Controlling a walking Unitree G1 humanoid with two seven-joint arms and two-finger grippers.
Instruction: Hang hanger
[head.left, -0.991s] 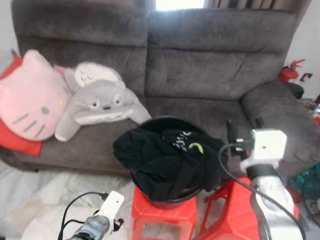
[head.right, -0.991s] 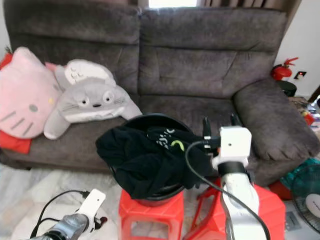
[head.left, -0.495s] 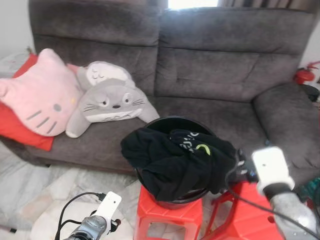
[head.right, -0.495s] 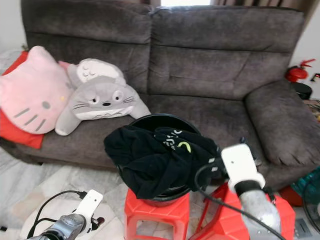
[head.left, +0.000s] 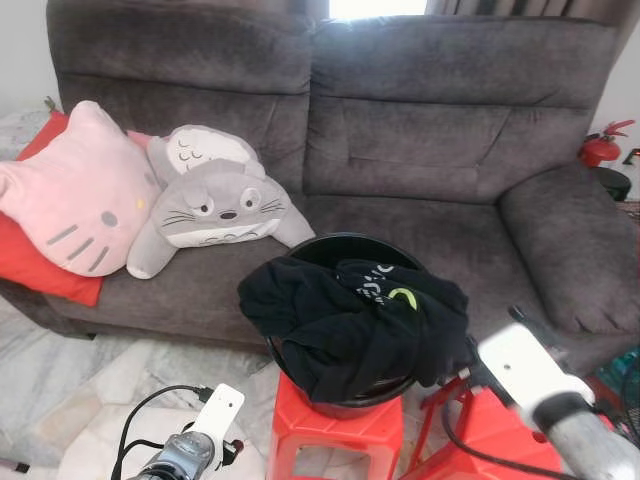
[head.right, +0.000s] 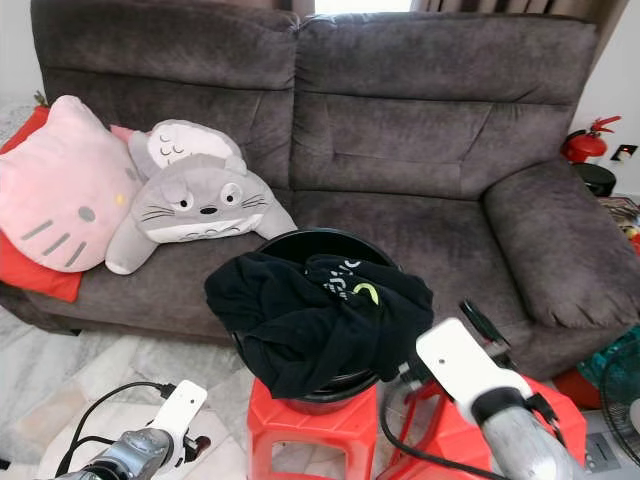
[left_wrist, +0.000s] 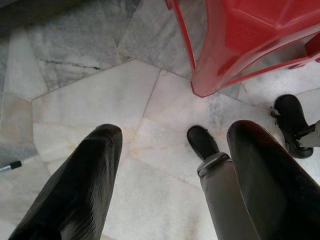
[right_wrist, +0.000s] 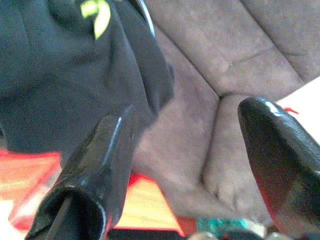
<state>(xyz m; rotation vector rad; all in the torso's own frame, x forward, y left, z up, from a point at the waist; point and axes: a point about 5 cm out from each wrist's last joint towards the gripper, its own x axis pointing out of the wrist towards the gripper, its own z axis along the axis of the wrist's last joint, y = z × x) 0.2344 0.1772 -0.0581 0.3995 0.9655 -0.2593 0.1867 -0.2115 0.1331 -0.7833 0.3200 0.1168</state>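
Right pincer (right_wrist: 200, 165) is where we start: its two black fingers stand wide apart with nothing between them, raised just beside the black garment (head.left: 350, 320), on the side toward the sofa's armrest. We take the black tub (head.left: 345, 250) as our landmark for the rest. Behind the tub runs the grey sofa (head.left: 420, 150), the largest thing before us, its seat and back rising above the tub's rim. On the sofa seat, well off to the tub's left, lies a pink cat-face cushion (head.left: 75, 200) on top of a red cushion (head.left: 25, 265), and between that and the tub rests a grey plush toy (head.left: 215, 205), its foot near the tub's rim. The black garment, with a yellow-green mark on it, is heaped in the tub and hangs over its front edge. Under the tub stands a red stool (head.left: 335, 435), and a second red stool (head.left: 480, 440) stands upright just to the tub's right, below our right arm. Our left pincer (left_wrist: 170, 150) hangs low, left of the tub's stool, fingers spread and empty over the pale marble floor (left_wrist: 90, 95). Far right of the tub, beyond the armrest, sits a small red fire extinguisher (head.left: 603, 147). We cannot make out a hanger anywhere.
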